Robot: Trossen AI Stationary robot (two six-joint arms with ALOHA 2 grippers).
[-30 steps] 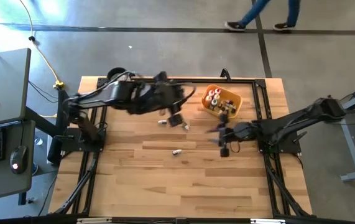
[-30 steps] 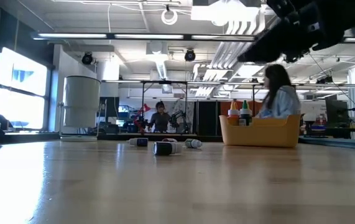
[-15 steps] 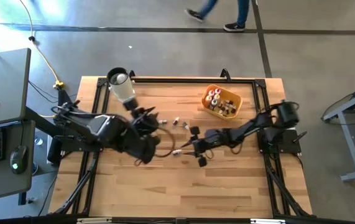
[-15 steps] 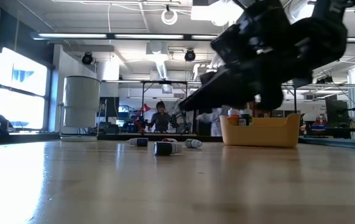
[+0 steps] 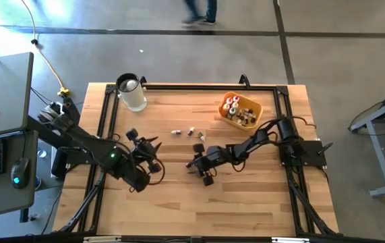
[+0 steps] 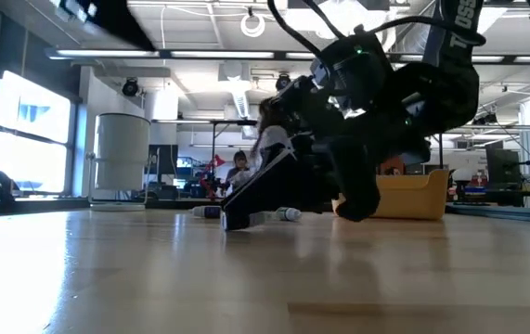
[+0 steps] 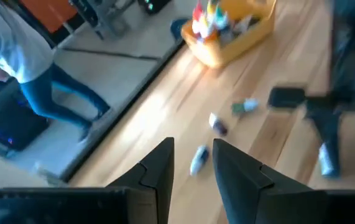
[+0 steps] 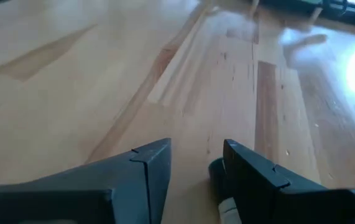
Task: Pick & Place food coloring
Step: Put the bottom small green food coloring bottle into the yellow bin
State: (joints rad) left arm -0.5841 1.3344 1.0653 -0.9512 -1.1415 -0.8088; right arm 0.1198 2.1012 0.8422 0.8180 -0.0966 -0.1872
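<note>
Tray (image 5: pixel 253 106) held upright bottles (image 5: pixel 232 105); jar (image 5: pixel 133 94) stood apart. Three vials (image 5: pixel 191 132) lay on counter (image 5: pixel 179 202). Right gripper (image 8: pixel 193 163) and left gripper (image 7: pixel 189 163): jaws released.

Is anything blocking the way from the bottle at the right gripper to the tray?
Nothing visible does. The bottle lies at the right gripper; bare wood runs to the tray. Three loose bottles lie off that line.

Both arms matte black, jointed tubes, looped black cables; white "TROSSEN" lettering on one link; angular black fingers (image 7: pixel 158 168).
</note>
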